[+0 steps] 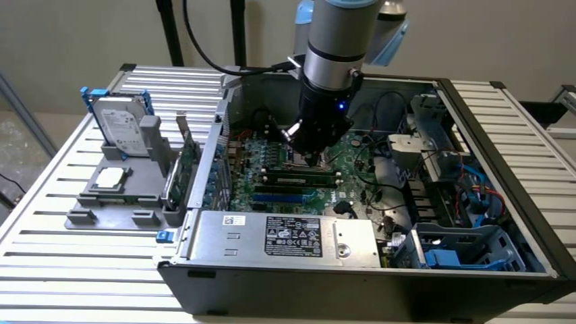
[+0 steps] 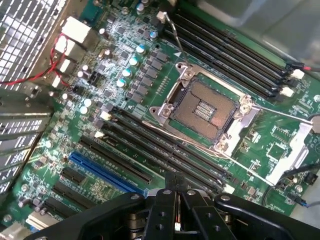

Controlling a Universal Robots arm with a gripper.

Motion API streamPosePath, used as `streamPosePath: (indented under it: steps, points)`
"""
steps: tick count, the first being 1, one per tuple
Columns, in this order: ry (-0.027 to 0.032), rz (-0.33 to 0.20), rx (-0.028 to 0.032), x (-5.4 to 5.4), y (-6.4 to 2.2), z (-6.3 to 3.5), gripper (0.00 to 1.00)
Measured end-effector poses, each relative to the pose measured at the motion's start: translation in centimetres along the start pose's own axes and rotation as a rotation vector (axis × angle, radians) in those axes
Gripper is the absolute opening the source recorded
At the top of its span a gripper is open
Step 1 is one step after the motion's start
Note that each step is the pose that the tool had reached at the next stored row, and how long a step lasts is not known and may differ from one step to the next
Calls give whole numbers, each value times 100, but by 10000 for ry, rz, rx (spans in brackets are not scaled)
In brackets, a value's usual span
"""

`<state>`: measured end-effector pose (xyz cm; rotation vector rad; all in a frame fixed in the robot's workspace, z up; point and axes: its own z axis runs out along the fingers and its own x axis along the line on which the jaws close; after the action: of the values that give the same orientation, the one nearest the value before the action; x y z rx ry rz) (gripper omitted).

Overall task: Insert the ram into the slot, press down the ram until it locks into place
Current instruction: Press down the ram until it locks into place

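- Where the exterior view looks into the open computer case (image 1: pixel 504 121), the gripper (image 1: pixel 312 156) hangs low over the motherboard (image 1: pixel 270 152), above a ram (image 1: pixel 301 180) lying seated in its slot
- Wrist view: fingers (image 2: pixel 167 192) pressed together, holding nothing, above the black slots (image 2: pixel 165 145) beside the blue socket (image 2: pixel 102 172)

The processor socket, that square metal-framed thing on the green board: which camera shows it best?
The wrist view: the processor socket sits open and unobstructed, its metal frame and contact grid plain. In the exterior view the arm and tool stand over that part of the board, hiding most of it.
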<state>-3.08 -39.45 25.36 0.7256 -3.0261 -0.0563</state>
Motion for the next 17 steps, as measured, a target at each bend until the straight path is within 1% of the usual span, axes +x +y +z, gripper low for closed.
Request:
streamPosePath:
  steps: [17]
  points:
    - [-125, 2966, -59, 0, 0, 0, 11]
